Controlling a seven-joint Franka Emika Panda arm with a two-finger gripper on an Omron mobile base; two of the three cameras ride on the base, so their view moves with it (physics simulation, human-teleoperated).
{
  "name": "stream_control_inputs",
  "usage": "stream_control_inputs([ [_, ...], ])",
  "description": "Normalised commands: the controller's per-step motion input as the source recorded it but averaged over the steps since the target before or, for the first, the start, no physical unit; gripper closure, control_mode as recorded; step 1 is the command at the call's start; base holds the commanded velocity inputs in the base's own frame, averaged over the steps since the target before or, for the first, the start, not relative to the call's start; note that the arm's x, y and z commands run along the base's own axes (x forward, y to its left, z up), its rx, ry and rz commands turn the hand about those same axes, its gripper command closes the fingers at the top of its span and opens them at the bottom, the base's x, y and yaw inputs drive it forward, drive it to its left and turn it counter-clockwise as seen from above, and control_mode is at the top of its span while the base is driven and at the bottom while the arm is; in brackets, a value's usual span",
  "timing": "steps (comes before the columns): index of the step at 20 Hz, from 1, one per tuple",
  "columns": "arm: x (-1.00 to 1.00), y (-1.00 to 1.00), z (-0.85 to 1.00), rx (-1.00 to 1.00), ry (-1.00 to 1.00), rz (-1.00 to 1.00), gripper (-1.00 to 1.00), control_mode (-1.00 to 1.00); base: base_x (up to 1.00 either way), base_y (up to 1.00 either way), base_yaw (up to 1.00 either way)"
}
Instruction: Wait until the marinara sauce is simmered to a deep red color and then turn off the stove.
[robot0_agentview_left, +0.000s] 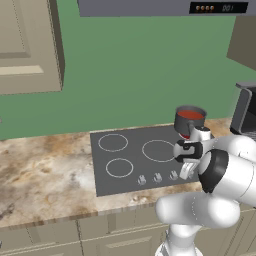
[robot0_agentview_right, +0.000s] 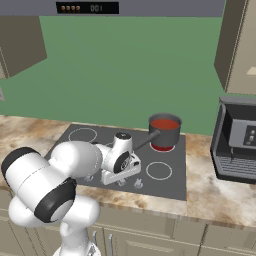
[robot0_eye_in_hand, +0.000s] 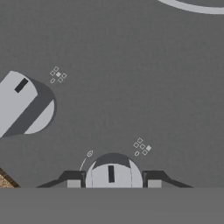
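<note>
Marinara sauce (robot0_agentview_right: 164, 123) is seen as a red-orange round surface inside a small dark grey pot (robot0_agentview_right: 165, 136), set on the back burner at the stove's (robot0_agentview_left: 130, 177) far right side. The pot's long handle (robot0_agentview_right: 143, 141) is angled toward the arm's wrist. The stove is sunk into the brown speckled tabletop (robot0_agentview_left: 45, 175), white burner rings drawn on it, silver knobs lined along its front edge.

Pincer (robot0_eye_in_hand: 113, 183) is held low over the knob row, on the right part of the stove. In the hand view one knob (robot0_eye_in_hand: 113, 174) sits between the two dark fingertips (robot0_eye_in_hand: 73, 180), a black pointer mark on its face; the tips stand just beside its flanks, pinched on it. A second knob (robot0_eye_in_hand: 22, 105) lies off to the side, well apart. Small white burner-position icons (robot0_eye_in_hand: 142, 147) are printed by each knob; nothing readable as text.

Surroundings: a black coffee machine (robot0_agentview_right: 236, 142) stands on the tabletop right of the stove, near the pot but apart from it. Green wall behind. Beige cabinets (robot0_agentview_left: 27, 45) are hung upper left and upper right. Overhead, a dark panel (robot0_agentview_right: 87, 8) carries orange dots and pale digits, too blurred to be read with certainty. In the left base view the arm's own elbow covers the stove's right front corner.
</note>
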Motion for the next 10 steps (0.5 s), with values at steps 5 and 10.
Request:
stream_control_inputs([
  [5,0.00,0.00,0.00,0.00,0.00,0.00,1.00,-1.00,0.00,0.00,0.00],
  [10,0.00,0.00,0.00,0.00,0.00,0.00,1.00,-1.00,0.00,0.00,0.00],
])
